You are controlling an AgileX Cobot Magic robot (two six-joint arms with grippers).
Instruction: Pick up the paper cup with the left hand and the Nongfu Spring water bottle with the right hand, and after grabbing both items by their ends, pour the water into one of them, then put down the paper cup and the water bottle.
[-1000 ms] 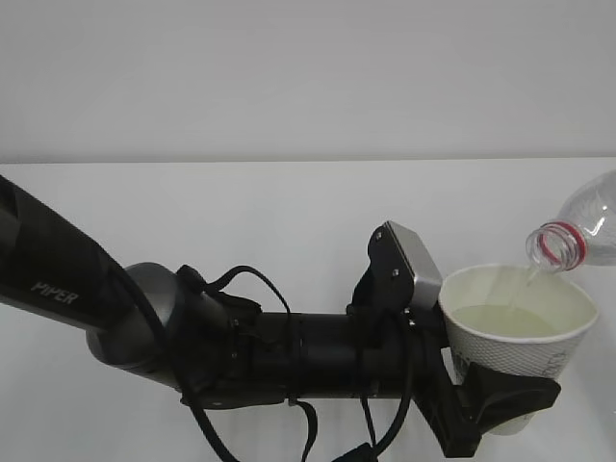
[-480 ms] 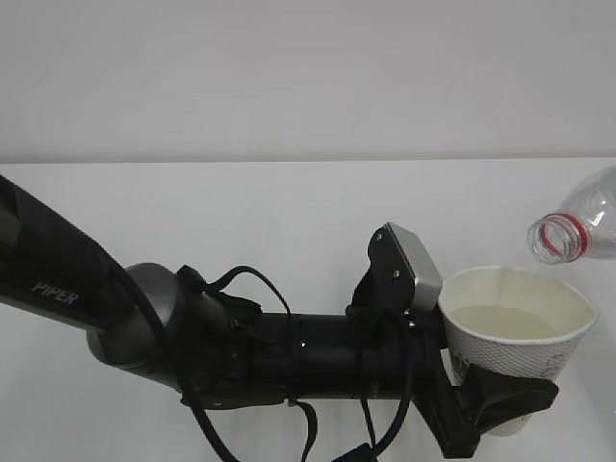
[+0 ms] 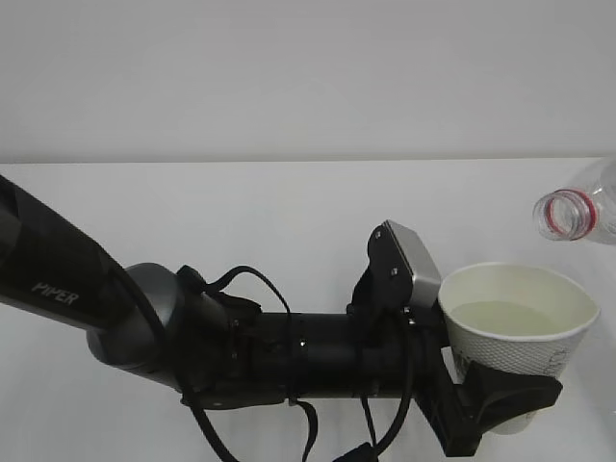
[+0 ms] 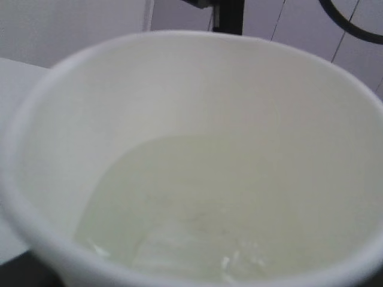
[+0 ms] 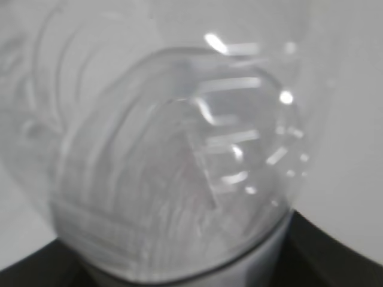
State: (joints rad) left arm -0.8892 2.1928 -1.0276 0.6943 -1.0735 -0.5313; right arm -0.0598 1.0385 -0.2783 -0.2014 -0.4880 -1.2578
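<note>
The cup is sitting upright at the lower right of the exterior view, clear of the table, with its lower part gripped by the left gripper. The black fingers are wrapping around the cup near its base, so the jaws are standing fairly wide but closed against the cup wall. Water is lying in the cup as a pale, faintly yellowish pool, filling roughly the lower half; in the left wrist view the cup is filling the whole frame and the water is showing a few small glints near the front edge. The bottle is hanging above and to the right of the cup rim, apart from it, tilted with its open mouth and red neck ring facing left toward the camera; only the neck and shoulder are in the exterior frame. No stream is running between mouth and cup. In the right wrist view the bottle is appearing very close and blurred, ribbed and clear, with its end seated against a dark part of the right gripper at the bottom edge; the dark fingers themselves are showing on both sides of it there, and the bottle is being held off the table by that gripper. The left arm, marked PIPER, is reaching in from the left, with cables looping over it and a grey box just beside the cup rim.
</note>
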